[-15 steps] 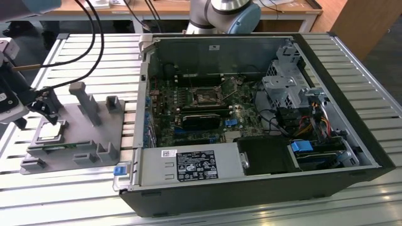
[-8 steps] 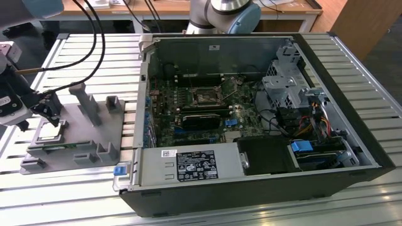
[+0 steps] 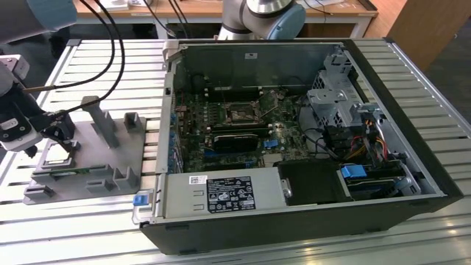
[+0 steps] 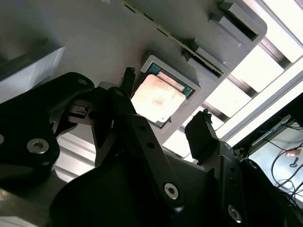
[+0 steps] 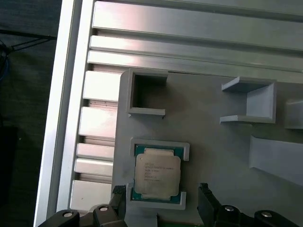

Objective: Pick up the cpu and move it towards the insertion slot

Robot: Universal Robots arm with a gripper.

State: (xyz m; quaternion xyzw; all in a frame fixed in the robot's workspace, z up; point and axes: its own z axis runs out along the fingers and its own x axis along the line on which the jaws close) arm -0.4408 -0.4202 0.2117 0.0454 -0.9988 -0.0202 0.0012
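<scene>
Here the pincer [image 3: 53,148] hangs wide open just above the cpu [image 3: 57,162], gripping nothing. In the second wrist view its dark fingers [image 4: 202,126] flank the chip, one off each side. The cpu lies flat in a square recess of the grey fixture [image 3: 99,165], near the desk [image 3: 81,221] edge at the exterior view's left. The insertion slot [image 3: 241,115] sits well apart, inside the open computer case [image 3: 397,110].

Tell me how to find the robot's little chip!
Find the open computer case; at the exterior view's left of it sits a grey plastic fixture. The cpu lies in its square pocket, under the end effector. It's the only flat silver square there.
</scene>
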